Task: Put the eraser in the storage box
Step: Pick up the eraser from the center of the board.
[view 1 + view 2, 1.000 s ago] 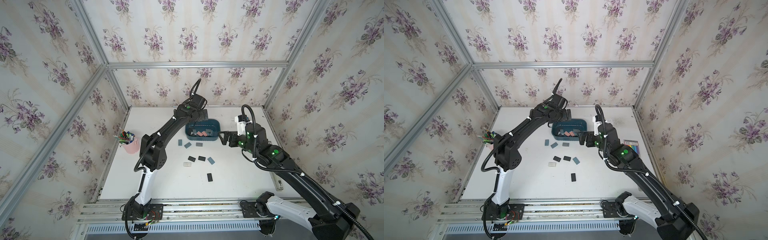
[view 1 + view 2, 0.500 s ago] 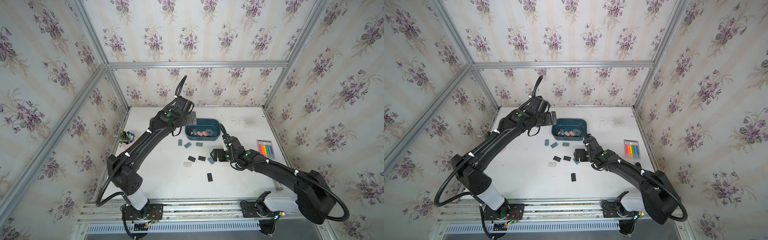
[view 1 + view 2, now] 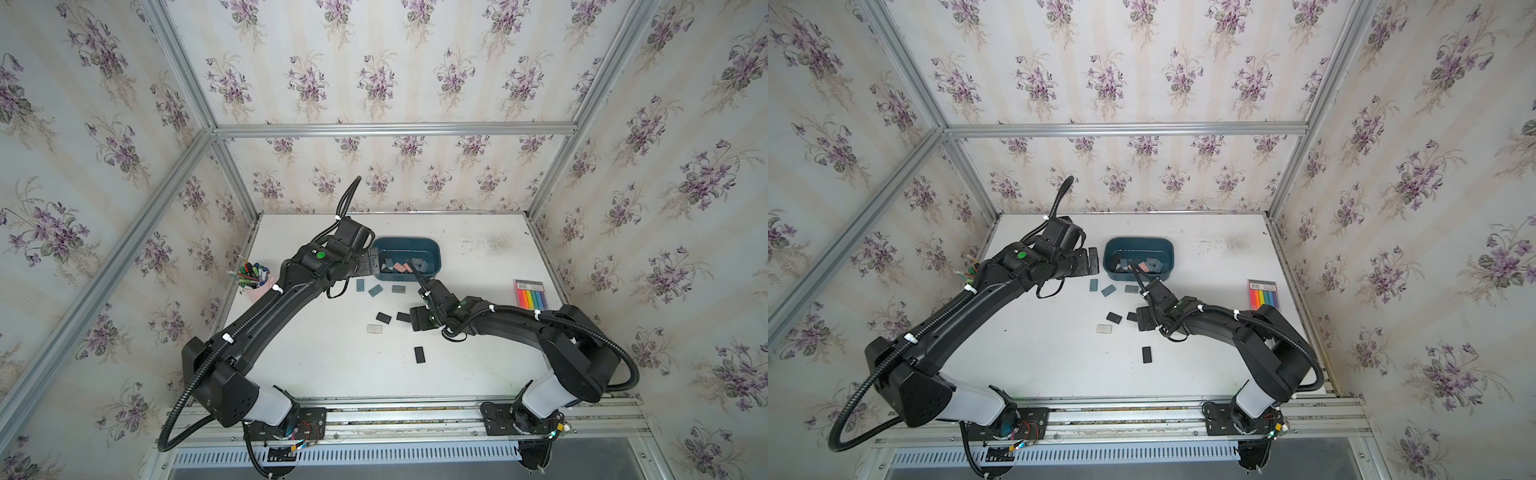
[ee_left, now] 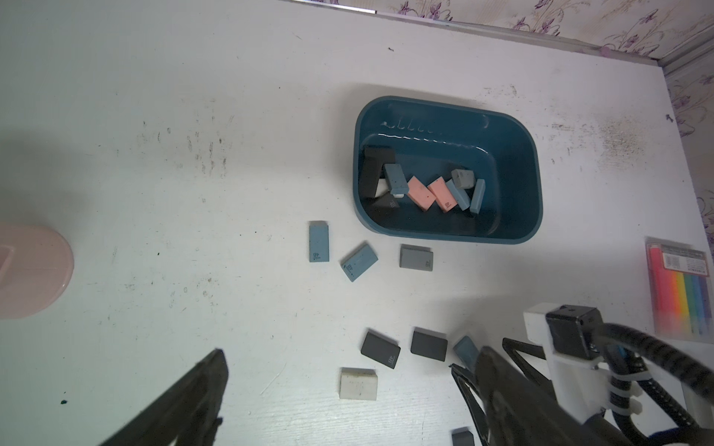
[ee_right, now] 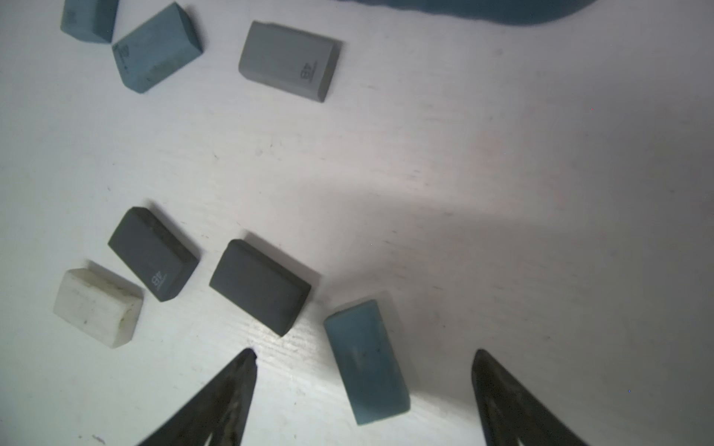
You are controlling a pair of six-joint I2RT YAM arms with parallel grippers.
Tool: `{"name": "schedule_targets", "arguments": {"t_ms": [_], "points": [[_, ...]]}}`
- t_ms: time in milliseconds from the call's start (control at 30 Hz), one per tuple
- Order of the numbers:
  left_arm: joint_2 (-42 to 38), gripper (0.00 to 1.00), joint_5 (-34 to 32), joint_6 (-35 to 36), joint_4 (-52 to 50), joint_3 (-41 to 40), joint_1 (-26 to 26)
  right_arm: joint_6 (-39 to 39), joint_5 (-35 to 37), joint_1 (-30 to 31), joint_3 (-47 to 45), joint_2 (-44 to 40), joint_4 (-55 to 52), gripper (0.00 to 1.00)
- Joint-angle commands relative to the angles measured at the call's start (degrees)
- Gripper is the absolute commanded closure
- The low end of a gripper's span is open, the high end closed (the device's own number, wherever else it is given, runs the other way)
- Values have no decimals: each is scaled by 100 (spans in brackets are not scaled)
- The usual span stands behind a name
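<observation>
The storage box (image 3: 428, 249) (image 3: 1163, 249) (image 4: 517, 185), a dark teal tub, stands at the back middle of the table with several erasers inside. More erasers lie loose in front of it. My right gripper (image 5: 365, 353) (image 3: 417, 321) is low over the table and open. A blue eraser (image 5: 367, 363) (image 4: 464, 348) lies flat between its fingers, with a gap to each. My left gripper (image 3: 372, 264) (image 4: 336, 359) is open and holds nothing, level with the box's left wall, above the table.
Loose on the table are three blue erasers (image 3: 360, 284) (image 3: 375, 290), a grey one (image 3: 398, 289), black ones (image 3: 383, 318) (image 3: 420, 355) and a white one (image 3: 374, 329). A pink pen cup (image 3: 257, 286) stands at the left edge. A coloured marker pack (image 3: 532, 295) lies at the right.
My right gripper has come down from beside the box to the table, around the blue eraser. My left gripper has drawn back from over the box to its left side.
</observation>
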Motion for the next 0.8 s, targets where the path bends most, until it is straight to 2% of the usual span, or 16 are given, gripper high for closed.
{"name": "schedule_targets", "arguments": {"t_ms": [0,200,400,633,700,767], "points": [[-139,0,-65,-2,-48,-132,7,115,430,152,48,145,-274,14],[-400,0,-182,17,26,-322,21,182,469,161,-9,318,-256,16],[-374,0,-186,37,13,-326,15,147,325,162,180,477,-392,33],[-340,0,-160,37,30,-353,66,150,110,162,212,366,-582,38],[-297,0,-65,21,20,-335,112,163,-59,162,192,356,-603,44],[-270,0,-10,-3,-12,-320,161,198,-116,165,120,304,-564,45]]}}
